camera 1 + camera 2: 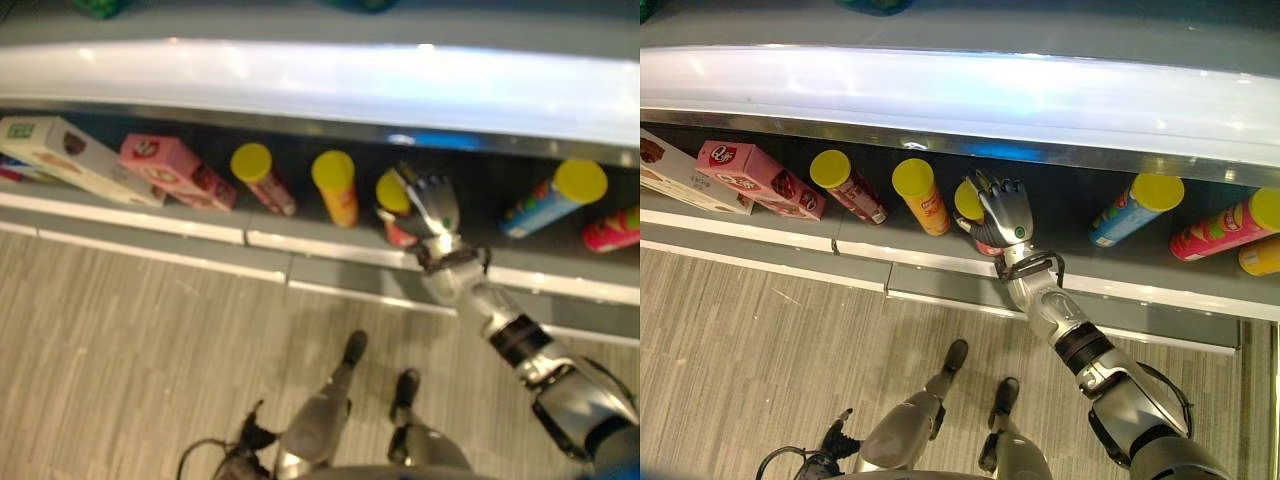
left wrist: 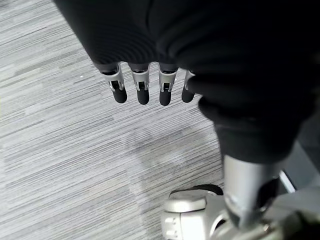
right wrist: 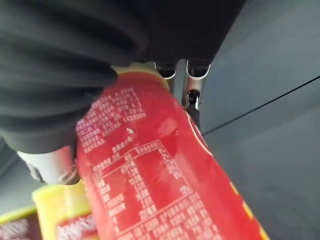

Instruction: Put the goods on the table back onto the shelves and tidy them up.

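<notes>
A red crisp can with a yellow lid (image 1: 984,243) stands on the dark lower shelf (image 1: 1070,205), third in a row of cans. My right hand (image 1: 1008,215) reaches in from the lower right and is curled round its top. In the right wrist view the red can (image 3: 160,175) lies against the palm, with the fingers (image 3: 192,85) behind it. My left hand (image 2: 142,87) hangs over the grey floor, fingers straight and holding nothing.
On the same shelf stand an orange can (image 1: 337,187), a dark red can (image 1: 263,177), a pink box (image 1: 175,170) and a white box (image 1: 70,158) to the left. A blue can (image 1: 555,197) and a pink can (image 1: 612,230) stand to the right. A white upper shelf front (image 1: 320,85) overhangs.
</notes>
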`<state>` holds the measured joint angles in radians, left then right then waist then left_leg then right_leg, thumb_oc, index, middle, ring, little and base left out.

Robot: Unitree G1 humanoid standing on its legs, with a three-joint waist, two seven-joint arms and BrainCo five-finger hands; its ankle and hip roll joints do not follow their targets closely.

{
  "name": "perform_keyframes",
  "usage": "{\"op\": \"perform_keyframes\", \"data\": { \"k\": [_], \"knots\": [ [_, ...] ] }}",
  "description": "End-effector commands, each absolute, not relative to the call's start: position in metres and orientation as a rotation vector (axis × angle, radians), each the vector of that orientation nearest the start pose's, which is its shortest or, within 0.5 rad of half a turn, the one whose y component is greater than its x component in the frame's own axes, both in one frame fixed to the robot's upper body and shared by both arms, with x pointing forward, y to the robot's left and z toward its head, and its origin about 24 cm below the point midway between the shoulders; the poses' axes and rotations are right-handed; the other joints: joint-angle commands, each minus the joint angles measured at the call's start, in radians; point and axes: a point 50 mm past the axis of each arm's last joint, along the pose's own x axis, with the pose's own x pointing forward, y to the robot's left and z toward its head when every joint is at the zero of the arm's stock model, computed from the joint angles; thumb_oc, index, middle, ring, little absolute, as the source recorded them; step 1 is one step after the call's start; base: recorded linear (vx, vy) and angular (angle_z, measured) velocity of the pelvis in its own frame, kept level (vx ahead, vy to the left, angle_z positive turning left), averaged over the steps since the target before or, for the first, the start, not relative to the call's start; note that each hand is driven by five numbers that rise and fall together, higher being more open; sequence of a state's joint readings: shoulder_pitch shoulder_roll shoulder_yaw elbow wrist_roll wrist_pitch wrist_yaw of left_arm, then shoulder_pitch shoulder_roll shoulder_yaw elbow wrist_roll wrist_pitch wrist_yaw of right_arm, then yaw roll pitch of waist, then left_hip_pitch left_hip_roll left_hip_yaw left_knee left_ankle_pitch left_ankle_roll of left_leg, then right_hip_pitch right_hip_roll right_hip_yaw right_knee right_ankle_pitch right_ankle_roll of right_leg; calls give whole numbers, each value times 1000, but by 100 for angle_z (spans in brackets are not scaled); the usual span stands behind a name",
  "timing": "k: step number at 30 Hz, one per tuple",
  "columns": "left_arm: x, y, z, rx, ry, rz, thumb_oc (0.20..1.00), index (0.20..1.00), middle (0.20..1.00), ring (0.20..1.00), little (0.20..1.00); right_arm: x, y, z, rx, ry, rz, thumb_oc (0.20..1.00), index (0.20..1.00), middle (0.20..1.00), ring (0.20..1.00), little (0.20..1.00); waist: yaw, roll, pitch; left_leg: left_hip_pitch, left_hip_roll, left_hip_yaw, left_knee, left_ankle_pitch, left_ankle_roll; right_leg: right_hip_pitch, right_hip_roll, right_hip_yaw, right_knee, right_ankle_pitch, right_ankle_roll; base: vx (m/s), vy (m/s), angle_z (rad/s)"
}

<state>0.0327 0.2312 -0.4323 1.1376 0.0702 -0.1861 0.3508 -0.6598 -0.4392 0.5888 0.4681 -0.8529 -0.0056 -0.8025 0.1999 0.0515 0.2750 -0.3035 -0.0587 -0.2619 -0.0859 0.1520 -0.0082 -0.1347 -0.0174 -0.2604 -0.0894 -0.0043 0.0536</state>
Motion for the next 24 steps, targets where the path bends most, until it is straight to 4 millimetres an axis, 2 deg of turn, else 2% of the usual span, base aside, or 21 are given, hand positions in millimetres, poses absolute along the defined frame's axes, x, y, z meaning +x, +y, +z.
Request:
{"op": "perform_keyframes", "data": {
  "k": [1, 5, 24],
  "knots": [
    [123, 176, -152, 655, 833, -108, 1000, 1000, 1000, 1000, 1000, 341, -118, 145, -1325, -961, -307, 200, 200, 200, 200, 200, 22, 23, -50, 6, -31, -38, -1, -44, -31, -64, -21, 88, 2, -1, 67, 0, 0, 0],
    [127, 174, -150, 665, 809, -119, 1000, 1000, 1000, 1000, 1000, 346, -134, 142, -1348, -919, -385, 200, 200, 200, 200, 200, 20, 36, -50, -7, -36, -37, -1, -43, -30, -76, -22, 90, 2, 3, 68, 0, 0, 0],
    [131, 168, -149, 685, 776, -151, 1000, 1000, 1000, 1000, 1000, 350, -164, 142, -1357, -849, -554, 200, 200, 200, 200, 200, 6, 59, -65, -27, -41, -44, -1, -46, -29, -99, -24, 93, 2, 1, 70, 0, 0, 0]
  ]
}}
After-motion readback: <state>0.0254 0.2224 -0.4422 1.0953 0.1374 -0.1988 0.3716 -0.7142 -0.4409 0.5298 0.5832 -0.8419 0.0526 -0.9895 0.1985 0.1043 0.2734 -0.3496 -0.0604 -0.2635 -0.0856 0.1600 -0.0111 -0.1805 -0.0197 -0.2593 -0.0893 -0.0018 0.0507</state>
